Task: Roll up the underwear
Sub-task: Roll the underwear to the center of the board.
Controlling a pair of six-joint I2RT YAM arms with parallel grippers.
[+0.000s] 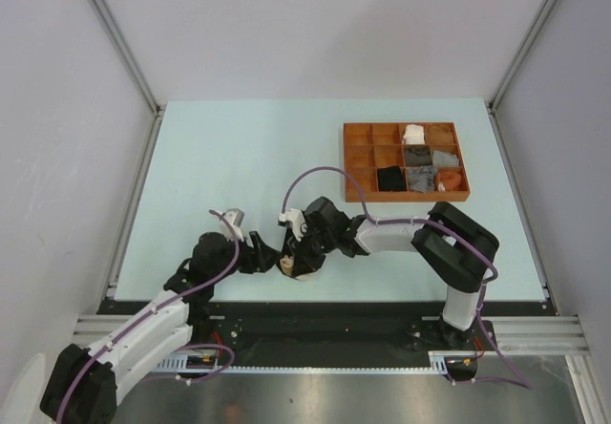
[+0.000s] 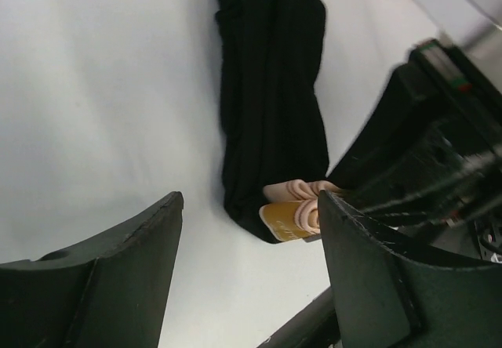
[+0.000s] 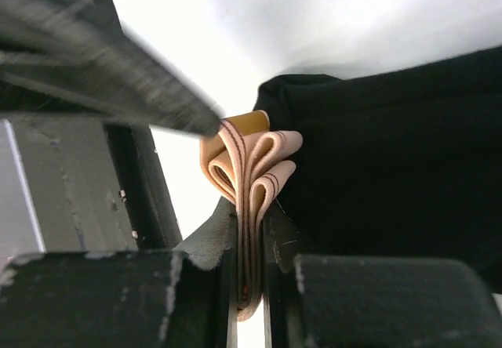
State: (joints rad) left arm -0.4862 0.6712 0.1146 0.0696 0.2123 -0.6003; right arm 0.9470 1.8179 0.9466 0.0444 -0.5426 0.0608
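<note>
- My right gripper is clamped tight on the bunched beige waistband of a black brief. The folds fan out above the jaws, and a tan label is tucked against them.
- My left gripper has its fingers apart with nothing gripped between them. It hovers just short of the same waistband end.
- The black brief lies on the worktop close to the near edge, a little left of centre. It is gathered into a long narrow strip that runs away from the left wrist camera.
- I judge the step in hand to be starting the roll from the waistband end.
- To do it well, I would hold the right pinch firm and bring the left fingers down onto the strip just beside the right jaws. Then I would turn the band over onto the black cloth evenly, so the roll comes out tight and does not skew.
- The two grippers are very near each other, and the right one's body fills one side of the left wrist view. I would watch for finger-to-finger contact.
- The brown compartmented tray sits near the far right corner, well apart from the work. Several compartments hold small bundles, among them a black one.
- A purple cable loops above the right wrist, and I would mind it during any twist.
</note>
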